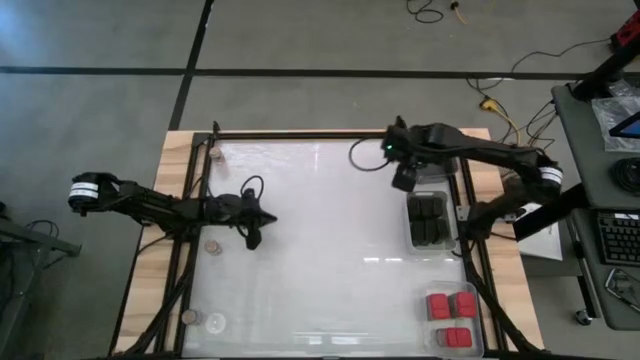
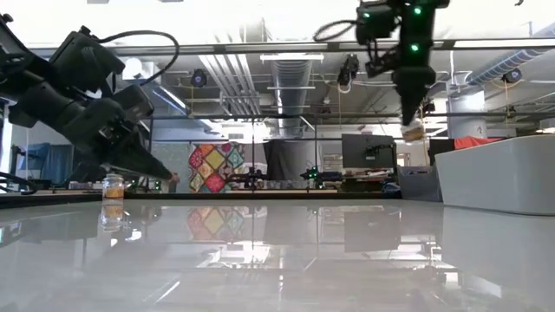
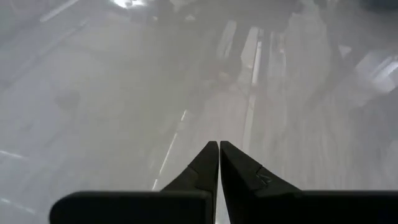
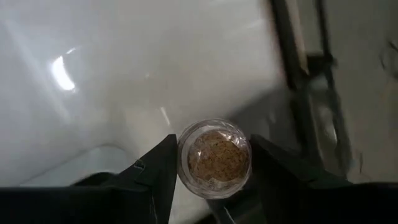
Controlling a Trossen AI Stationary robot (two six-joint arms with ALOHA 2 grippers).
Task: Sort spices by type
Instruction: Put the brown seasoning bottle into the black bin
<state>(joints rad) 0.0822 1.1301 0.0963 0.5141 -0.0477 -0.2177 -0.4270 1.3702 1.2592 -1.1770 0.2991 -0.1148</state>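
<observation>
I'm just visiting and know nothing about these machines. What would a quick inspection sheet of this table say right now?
Surface: glossy white table top in a dark frame, on a wooden board.
Job's things: red blocks in a clear tray at the near right corner; dark blocks in a tray at the right edge; small round jars along the left side, one at.
Clutter: nothing seen.
Hands: left hand shut and empty, over the left part of the table; right hand raised near the far right, gripping a jar of brownish contents.
Cables: loose wires on the floor beyond the table.
Surroundings: a desk with a keyboard to the right.
</observation>
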